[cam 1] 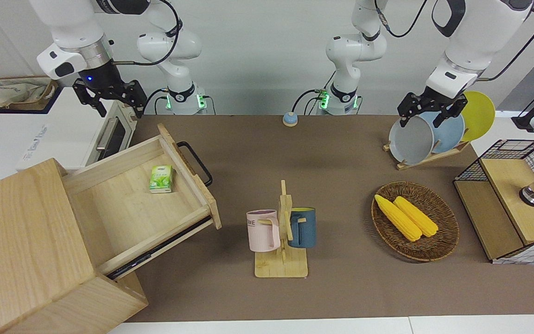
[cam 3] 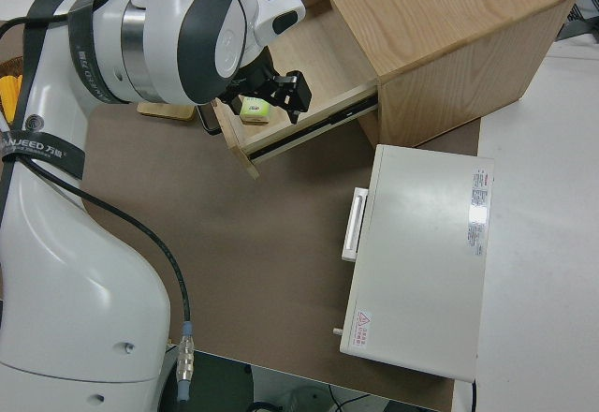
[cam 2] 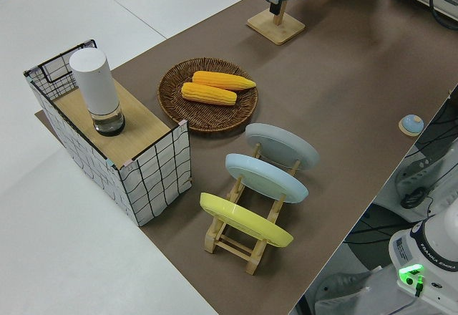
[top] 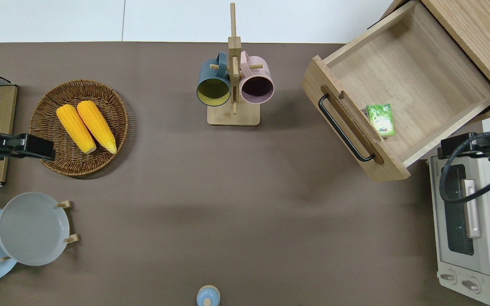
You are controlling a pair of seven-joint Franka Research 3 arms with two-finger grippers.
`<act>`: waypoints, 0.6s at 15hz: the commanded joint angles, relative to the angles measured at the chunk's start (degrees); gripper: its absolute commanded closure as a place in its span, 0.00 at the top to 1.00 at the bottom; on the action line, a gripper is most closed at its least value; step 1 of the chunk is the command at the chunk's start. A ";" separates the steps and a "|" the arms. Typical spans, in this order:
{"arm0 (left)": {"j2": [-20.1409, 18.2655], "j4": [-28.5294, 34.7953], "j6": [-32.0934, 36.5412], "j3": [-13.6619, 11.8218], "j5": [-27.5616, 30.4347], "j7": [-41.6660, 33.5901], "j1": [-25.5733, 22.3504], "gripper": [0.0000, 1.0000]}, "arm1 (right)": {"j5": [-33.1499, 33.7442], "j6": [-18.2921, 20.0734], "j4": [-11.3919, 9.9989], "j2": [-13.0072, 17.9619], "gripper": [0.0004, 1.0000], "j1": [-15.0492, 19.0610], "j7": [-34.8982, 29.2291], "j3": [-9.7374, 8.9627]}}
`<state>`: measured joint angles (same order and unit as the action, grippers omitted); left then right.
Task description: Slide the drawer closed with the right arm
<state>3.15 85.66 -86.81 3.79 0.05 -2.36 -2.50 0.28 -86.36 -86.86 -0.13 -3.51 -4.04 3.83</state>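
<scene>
The drawer (cam 1: 132, 195) is a wide, shallow light-wood one, pulled far out of its wooden cabinet (cam 1: 21, 241) at the right arm's end of the table. Its front panel carries a black bar handle (cam 1: 196, 162). A small green box (cam 1: 161, 179) lies inside it. The drawer also shows in the overhead view (top: 415, 76) and the right side view (cam 3: 309, 66). My right gripper (cam 1: 111, 99) hangs open and empty in the air. In the overhead view (top: 451, 146) it is over the gap between the drawer's side wall and the toaster oven. The left arm is parked, its gripper (cam 1: 427, 111) open.
A white toaster oven (top: 470, 238) stands beside the drawer, nearer to the robots. A wooden mug rack (cam 1: 283, 241) with a pink and a blue mug stands mid-table. A wicker basket (cam 1: 415, 220) with two corn cobs, a plate rack (cam 1: 429, 134) and a wire-mesh box (cam 1: 512, 199) are toward the left arm's end.
</scene>
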 commanded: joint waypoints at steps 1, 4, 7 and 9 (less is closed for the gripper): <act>-0.16 -0.58 1.03 -0.01 -1.02 0.60 0.30 0.99 | 0.33 -0.13 0.02 -0.05 0.98 0.52 1.49 0.12; -0.25 -0.49 1.03 -0.01 -1.02 0.60 0.39 0.99 | 0.33 -0.04 0.11 -0.14 0.97 0.61 1.49 0.12; -0.25 -0.58 1.03 -0.01 -1.02 0.60 0.39 0.99 | 0.33 -0.04 0.11 -0.14 0.75 0.52 1.58 0.12; -0.25 -0.58 1.03 -0.01 -1.02 0.60 0.39 0.99 | 0.33 0.05 0.11 -0.14 0.28 0.52 1.58 0.12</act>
<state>3.15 85.66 -86.81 3.79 0.05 -2.36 -2.50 0.28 -86.36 -86.86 -0.13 -3.39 -3.96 4.05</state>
